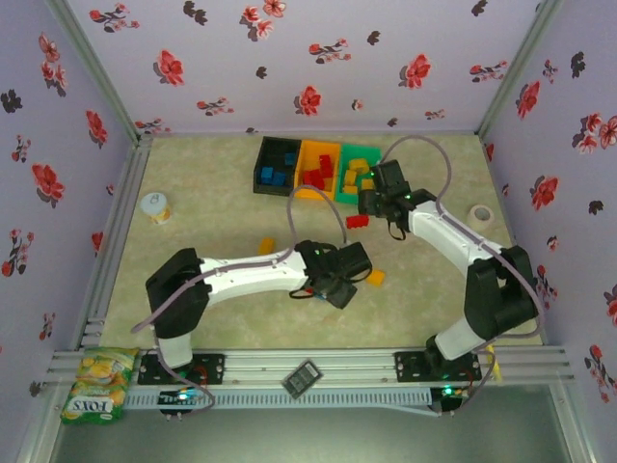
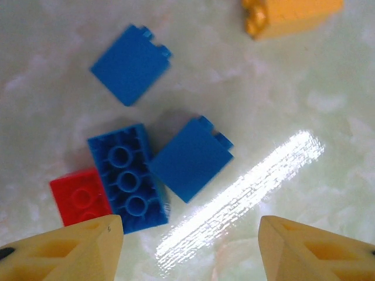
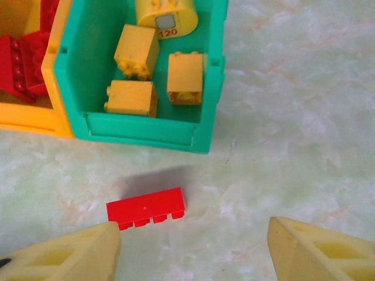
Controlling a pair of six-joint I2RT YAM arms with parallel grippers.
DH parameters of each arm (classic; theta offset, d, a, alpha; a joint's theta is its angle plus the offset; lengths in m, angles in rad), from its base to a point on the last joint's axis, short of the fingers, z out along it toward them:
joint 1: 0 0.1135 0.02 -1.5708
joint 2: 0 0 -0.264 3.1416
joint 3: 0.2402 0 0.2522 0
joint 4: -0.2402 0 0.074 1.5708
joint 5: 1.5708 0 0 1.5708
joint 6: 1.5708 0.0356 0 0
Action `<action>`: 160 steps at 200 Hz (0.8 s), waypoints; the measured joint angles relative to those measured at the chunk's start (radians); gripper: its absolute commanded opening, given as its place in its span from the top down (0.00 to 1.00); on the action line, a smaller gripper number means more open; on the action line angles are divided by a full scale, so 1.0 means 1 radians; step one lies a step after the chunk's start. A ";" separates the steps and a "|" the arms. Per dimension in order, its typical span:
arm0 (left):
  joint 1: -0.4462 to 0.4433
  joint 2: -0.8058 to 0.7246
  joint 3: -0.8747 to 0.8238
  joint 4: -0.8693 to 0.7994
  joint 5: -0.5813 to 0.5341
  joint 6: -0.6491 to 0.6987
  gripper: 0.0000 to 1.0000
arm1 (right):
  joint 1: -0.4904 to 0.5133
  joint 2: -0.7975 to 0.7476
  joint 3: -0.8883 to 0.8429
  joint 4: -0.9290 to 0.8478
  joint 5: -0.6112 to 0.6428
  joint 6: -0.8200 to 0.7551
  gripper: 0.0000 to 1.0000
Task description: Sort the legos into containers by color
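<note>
Left gripper (image 2: 190, 249) hovers, jaws apart and empty, over a studded blue brick (image 2: 126, 178) touching a red brick (image 2: 79, 199) and a second blue brick (image 2: 190, 158), so closing could drag the wrong colour along. Right gripper (image 3: 193, 249), likewise apart, hangs over a long red brick (image 3: 146, 209) near the green bin (image 3: 140, 132), whose wall may crowd a finger.

We're looking at a robot test booth here: floral-papered walls (image 1: 289, 58) boxing in the tabletop (image 1: 212, 193), aluminium rail (image 1: 328, 357) along its near edge.
</note>
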 measured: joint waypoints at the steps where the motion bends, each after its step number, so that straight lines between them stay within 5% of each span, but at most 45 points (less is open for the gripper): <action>1: -0.002 0.003 0.002 -0.002 0.000 0.005 0.35 | 0.000 -0.001 0.000 0.000 0.000 0.000 0.32; 132: -0.013 0.181 0.121 -0.031 -0.104 0.279 0.33 | -0.018 -0.056 -0.035 -0.026 0.010 0.000 0.31; 160: -0.010 0.200 0.147 -0.027 -0.109 0.303 0.41 | -0.019 -0.059 -0.039 -0.030 0.010 0.000 0.31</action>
